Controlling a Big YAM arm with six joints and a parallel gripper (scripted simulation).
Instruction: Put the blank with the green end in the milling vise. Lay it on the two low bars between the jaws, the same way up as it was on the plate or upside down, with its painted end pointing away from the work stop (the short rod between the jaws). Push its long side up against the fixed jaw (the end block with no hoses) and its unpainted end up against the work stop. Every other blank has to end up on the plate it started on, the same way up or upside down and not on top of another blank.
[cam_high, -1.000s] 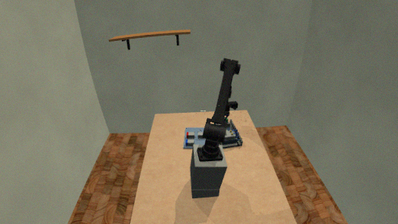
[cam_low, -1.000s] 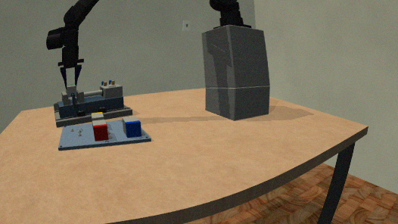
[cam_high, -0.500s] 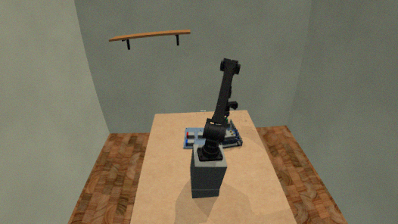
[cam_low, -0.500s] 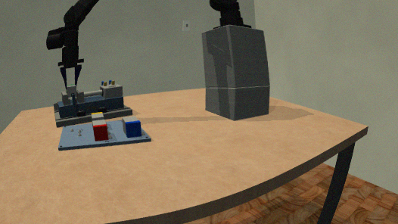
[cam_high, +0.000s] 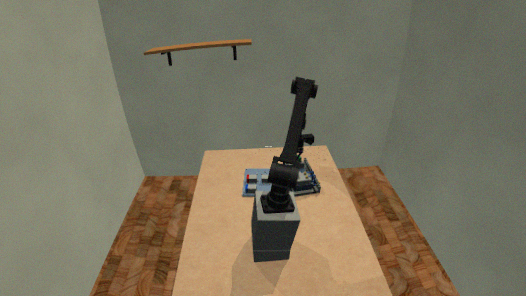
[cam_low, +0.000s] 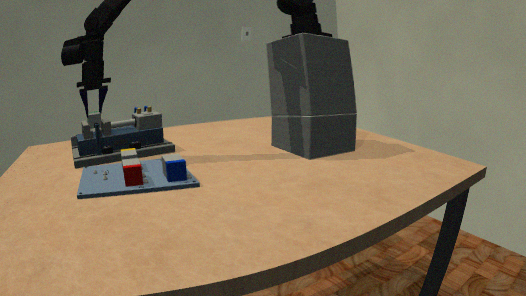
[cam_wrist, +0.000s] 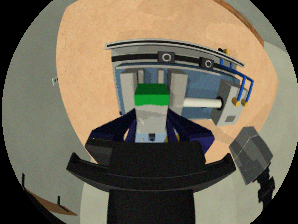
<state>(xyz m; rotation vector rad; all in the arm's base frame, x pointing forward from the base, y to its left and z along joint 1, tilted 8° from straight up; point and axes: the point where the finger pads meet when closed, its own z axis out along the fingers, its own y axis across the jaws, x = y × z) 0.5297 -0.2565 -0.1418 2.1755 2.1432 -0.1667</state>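
Observation:
My gripper (cam_low: 93, 106) is shut on the blank with the green end (cam_wrist: 152, 98). In the wrist view its grey body runs down between my dark blue fingers, with the green end pointing at the vise (cam_wrist: 178, 83). In the exterior view the blank (cam_low: 93, 120) hangs over the left end of the vise (cam_low: 120, 134), low over it; I cannot tell whether it touches. The jaw with the hoses (cam_low: 147, 120) is at the vise's right end. In the top view the arm hides my fingers.
The blue plate (cam_low: 139, 186) lies in front of the vise and holds a red-ended blank (cam_low: 132, 173), a blue-ended blank (cam_low: 174, 168) and a yellow-ended blank (cam_low: 129, 152). The grey arm pedestal (cam_low: 312, 95) stands to the right on the table.

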